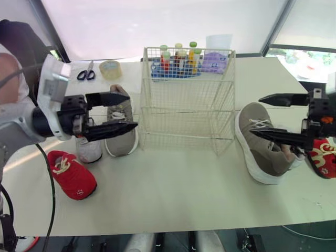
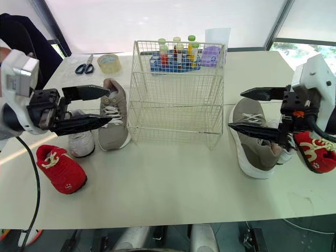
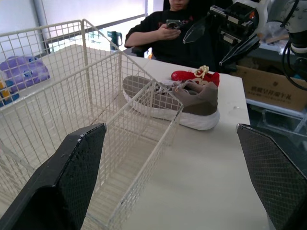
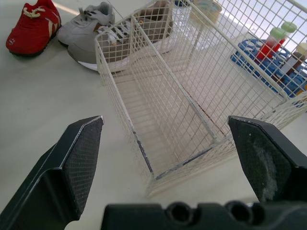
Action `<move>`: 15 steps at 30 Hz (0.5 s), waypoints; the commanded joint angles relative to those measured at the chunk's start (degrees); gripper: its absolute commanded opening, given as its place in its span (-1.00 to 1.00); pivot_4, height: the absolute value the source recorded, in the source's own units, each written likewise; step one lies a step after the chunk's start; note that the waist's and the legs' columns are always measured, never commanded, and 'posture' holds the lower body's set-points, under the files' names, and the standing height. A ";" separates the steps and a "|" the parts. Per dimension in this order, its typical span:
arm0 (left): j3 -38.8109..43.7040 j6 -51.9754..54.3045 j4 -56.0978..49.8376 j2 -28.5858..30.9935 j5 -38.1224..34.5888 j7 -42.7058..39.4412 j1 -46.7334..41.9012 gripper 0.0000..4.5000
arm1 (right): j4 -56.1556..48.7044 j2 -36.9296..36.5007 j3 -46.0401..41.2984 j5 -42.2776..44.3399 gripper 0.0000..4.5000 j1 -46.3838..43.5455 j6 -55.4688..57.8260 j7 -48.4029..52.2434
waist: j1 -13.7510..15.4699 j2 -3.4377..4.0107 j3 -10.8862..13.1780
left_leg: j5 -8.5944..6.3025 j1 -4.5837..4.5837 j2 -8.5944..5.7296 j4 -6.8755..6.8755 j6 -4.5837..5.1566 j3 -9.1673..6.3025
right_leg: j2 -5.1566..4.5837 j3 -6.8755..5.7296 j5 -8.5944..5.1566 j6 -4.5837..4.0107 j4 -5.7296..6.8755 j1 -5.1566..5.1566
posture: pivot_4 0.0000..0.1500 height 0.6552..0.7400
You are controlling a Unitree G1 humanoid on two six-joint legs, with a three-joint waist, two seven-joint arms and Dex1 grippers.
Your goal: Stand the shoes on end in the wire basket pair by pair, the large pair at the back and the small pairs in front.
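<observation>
While shoes (image 1: 261,149) lie beside wire basket (image 1: 185,122), blue rack (image 1: 156,70) apparently holds bottles (image 1: 195,55).

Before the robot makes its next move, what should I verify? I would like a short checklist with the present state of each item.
1. Wire basket empty for the large pair: ok.
2. Left hand open, holding nothing: ok.
3. Right hand open, holding nothing: ok.
4. Large pair together: not ok; left grey shoe and right grey shoe lie on opposite sides of the basket.
5. Basket held firm on the table: cannot tell.
</observation>
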 commanded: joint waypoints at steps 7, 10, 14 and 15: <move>1.49 -0.55 -0.83 -1.20 -0.01 1.04 -1.23 0.98 | -1.52 -0.25 -1.84 0.92 1.00 -0.23 -0.64 -2.33 | 0.08 0.00 0.00 | 0.00 0.00 0.00 0.00 0.00 0.00 | -0.01 0.00 0.00 0.00 0.00 0.00 | 1.00 1.00; 0.77 -1.49 -0.62 -1.90 1.27 0.96 -1.32 0.98 | -1.19 -0.11 -1.55 0.50 1.00 -0.05 -1.35 -2.57 | 0.08 0.00 0.00 | 0.00 0.00 0.00 0.00 0.00 0.00 | -0.01 0.00 0.00 0.00 0.00 0.00 | 1.00 1.00; 1.23 -1.64 -0.22 -1.98 1.96 0.26 -1.02 0.98 | -1.36 0.38 -0.23 1.06 1.00 -0.78 -1.39 -3.81 | 0.08 -0.01 0.00 | 0.00 0.00 0.00 0.00 0.00 0.00 | -0.01 0.00 0.00 0.00 0.00 0.00 | 1.00 1.00; 1.53 -1.67 -0.10 -1.81 2.11 -0.12 -0.76 0.98 | -1.34 0.47 -0.11 1.16 1.00 -0.86 -1.46 -3.99 | 0.08 -0.01 0.00 | 0.00 0.00 0.00 0.00 0.00 0.01 | -0.01 0.00 0.00 0.00 0.00 0.00 | 1.00 1.00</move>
